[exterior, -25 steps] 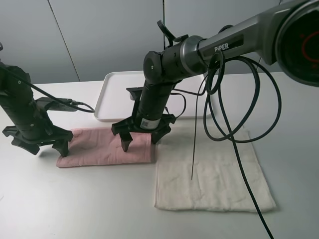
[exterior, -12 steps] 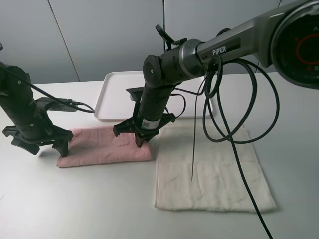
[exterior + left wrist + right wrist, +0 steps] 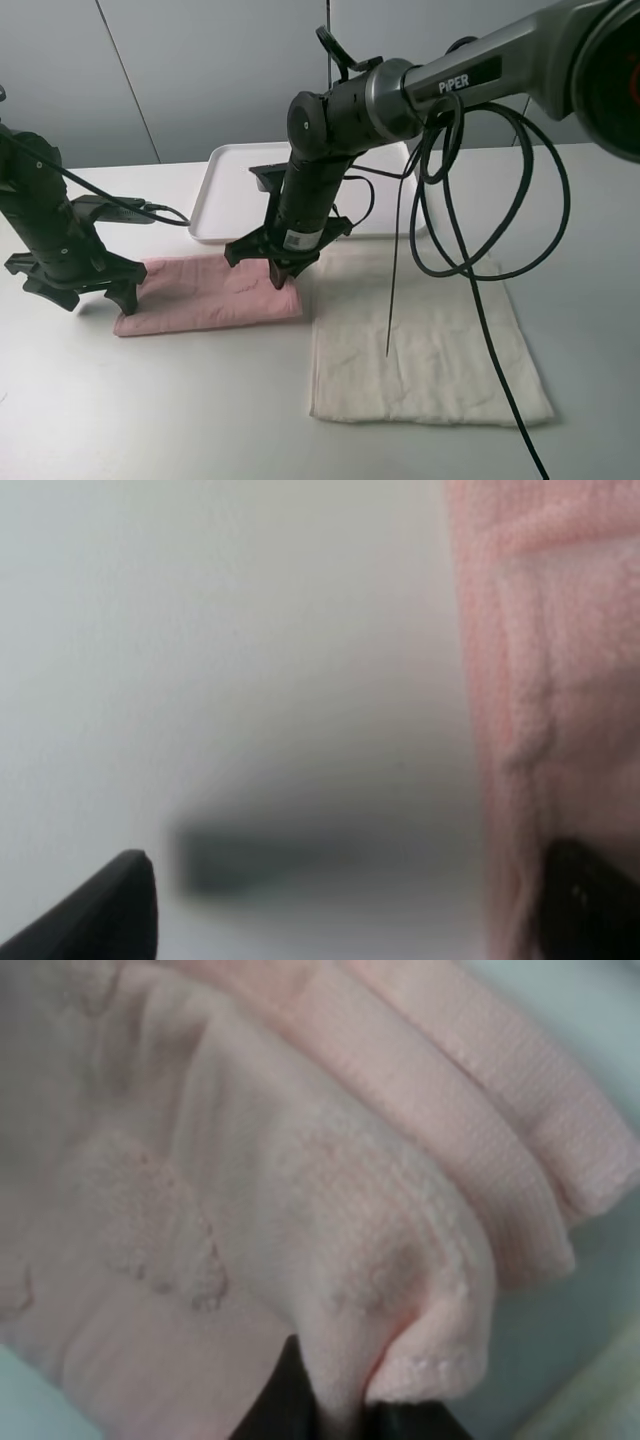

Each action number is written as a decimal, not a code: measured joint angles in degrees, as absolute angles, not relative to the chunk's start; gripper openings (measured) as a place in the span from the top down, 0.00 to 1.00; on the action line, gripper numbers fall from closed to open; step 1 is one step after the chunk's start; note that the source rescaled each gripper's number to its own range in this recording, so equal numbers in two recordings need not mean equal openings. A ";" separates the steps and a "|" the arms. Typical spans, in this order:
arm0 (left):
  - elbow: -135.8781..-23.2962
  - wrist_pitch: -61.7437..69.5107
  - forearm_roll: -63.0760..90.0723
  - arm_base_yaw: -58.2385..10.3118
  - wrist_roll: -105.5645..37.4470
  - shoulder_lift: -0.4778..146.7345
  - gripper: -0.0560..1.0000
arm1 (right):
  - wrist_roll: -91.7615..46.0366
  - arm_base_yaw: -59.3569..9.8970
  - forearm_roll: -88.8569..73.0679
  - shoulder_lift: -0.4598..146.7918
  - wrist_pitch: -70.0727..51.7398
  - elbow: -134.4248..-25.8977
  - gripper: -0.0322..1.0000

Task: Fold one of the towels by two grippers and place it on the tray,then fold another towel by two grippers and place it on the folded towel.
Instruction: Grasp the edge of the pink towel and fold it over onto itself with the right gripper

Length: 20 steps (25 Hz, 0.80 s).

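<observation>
right gripper [image 3: 281, 276]: pinched tight onto pale pink towel [image 3: 200, 296] at its right end | left gripper [image 3: 93, 297]: spread wide at left end, nothing gripped

Item 1: brand lettering "PiPER", white on the grey forearm link [image 3: 468, 78] of the right arm, legible in the high view. Item 2: small white sticker [image 3: 293, 240] with dark print on the wrist housing just above the right fingers [image 3: 277, 270], too small to read; faint red line marking on the round joint cap [image 3: 610, 50] at the upper right corner, cut off by the frame edge, not legible as characters. Wrist views: blurred pink towel [image 3: 300, 1190] and worktop [image 3: 200, 630] only, no readable text.
</observation>
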<state>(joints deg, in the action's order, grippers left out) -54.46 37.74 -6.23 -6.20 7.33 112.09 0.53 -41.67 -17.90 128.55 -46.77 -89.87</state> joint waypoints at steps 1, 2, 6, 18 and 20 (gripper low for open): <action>-54.46 37.74 -6.23 -6.20 7.33 112.09 0.01 | 0.00 -41.67 -18.66 127.49 -47.33 -89.87 0.92; -54.46 37.74 -6.23 -6.20 7.33 112.09 0.01 | -0.37 -41.67 -19.39 126.50 -47.97 -89.87 0.92; -54.46 37.74 -6.23 -6.20 7.33 112.09 0.01 | -0.95 -41.67 -23.31 124.75 -49.95 -89.87 0.92; -54.46 37.74 -6.34 -6.20 7.44 112.09 0.01 | -6.72 -41.67 -41.91 124.75 -49.58 -89.87 0.92; -54.46 37.74 -6.34 -6.20 7.44 112.09 0.01 | -6.85 -41.67 -42.69 124.75 -48.77 -89.87 0.92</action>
